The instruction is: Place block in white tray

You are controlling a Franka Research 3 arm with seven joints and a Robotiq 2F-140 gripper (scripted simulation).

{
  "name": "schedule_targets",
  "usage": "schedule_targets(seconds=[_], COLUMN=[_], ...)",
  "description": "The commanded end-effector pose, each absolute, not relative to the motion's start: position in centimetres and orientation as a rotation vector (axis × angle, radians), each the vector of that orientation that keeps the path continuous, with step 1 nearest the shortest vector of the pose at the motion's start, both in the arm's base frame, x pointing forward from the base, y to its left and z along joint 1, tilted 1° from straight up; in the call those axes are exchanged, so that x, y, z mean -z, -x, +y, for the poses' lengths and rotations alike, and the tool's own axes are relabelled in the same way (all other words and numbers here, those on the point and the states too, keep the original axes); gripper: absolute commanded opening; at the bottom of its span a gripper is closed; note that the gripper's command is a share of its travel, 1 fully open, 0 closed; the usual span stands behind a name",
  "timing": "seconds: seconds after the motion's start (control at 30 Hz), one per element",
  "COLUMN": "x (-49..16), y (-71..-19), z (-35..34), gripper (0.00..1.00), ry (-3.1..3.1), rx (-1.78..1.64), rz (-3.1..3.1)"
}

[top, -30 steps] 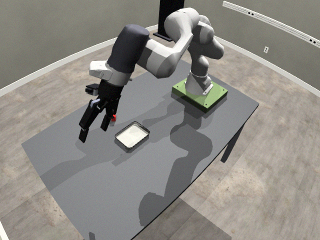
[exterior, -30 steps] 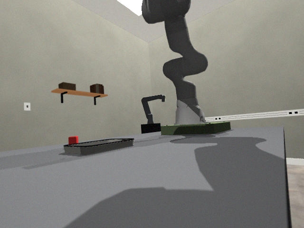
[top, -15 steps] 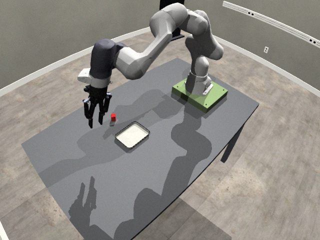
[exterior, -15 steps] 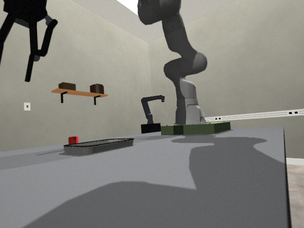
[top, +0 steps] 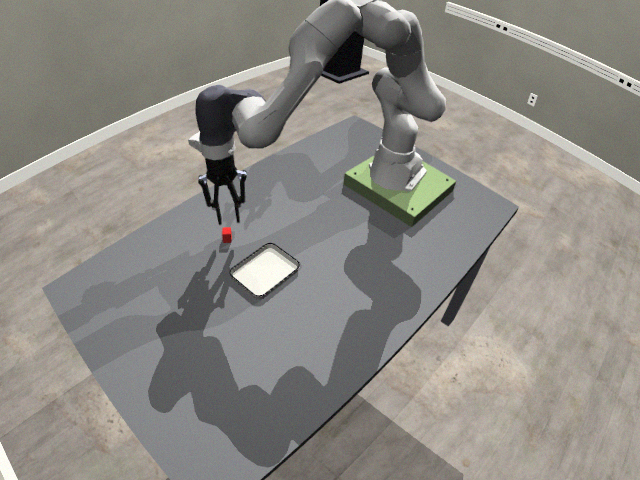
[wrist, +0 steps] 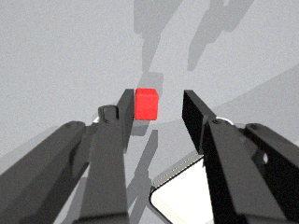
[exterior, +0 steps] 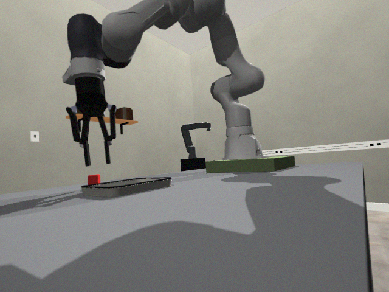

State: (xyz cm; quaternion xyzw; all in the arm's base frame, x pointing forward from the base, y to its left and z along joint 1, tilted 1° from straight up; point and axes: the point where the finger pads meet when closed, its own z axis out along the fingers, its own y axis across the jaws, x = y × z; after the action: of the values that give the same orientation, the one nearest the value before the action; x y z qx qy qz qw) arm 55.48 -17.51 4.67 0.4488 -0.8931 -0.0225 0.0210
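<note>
Block (top: 226,235), red, sits on the grey table (top: 320,330), just beside the white tray (top: 264,270) but outside it, off the tray's far corner as the top view has it. In the exterior view the block (exterior: 93,179) shows behind the tray's dark rim (exterior: 125,185), resting on the table surface, not on the tray floor.

My pincer (top: 227,217) hangs in the air above the block, fingers pointing down, with clear space between the fingertips and the block's top. In the exterior view the pincer (exterior: 97,163) stands well above the block and almost directly over it. Fingers are drawn partway in, a narrow gap left between them, and they grip nothing.

From the wrist view the pincer (wrist: 156,109) frames the block (wrist: 147,104): the block appears close against my left-hand finger (wrist: 125,112) in the picture, with more room toward the other finger (wrist: 196,117). Whether that offset is true misalignment or only the camera's angle I cannot say from this view. A corner of the tray (wrist: 179,196) shows at the lower edge, white floor with a dark rim.

My arm rises from the green base plate (top: 436,198) at the far side of the table and arches over to this spot. Its shadow falls across the table near the tray.
</note>
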Motion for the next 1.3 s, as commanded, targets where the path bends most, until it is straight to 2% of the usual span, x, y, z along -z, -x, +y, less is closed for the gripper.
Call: schedule_targets(seconds=[0.0,0.97,1.0,1.27], x=[-5.11,-5.11,-5.11,-5.11], y=[-56.86,-56.86,-56.86,-56.86], z=[-17.04,-17.04,-17.04,-17.04], gripper=[0.38,0.38,0.35,0.35], ry=[-1.357,-1.357,-1.357,-1.357], rx=[0.018,0.018,0.018,0.018], rz=[-2.843,-2.843,-2.843,-2.843])
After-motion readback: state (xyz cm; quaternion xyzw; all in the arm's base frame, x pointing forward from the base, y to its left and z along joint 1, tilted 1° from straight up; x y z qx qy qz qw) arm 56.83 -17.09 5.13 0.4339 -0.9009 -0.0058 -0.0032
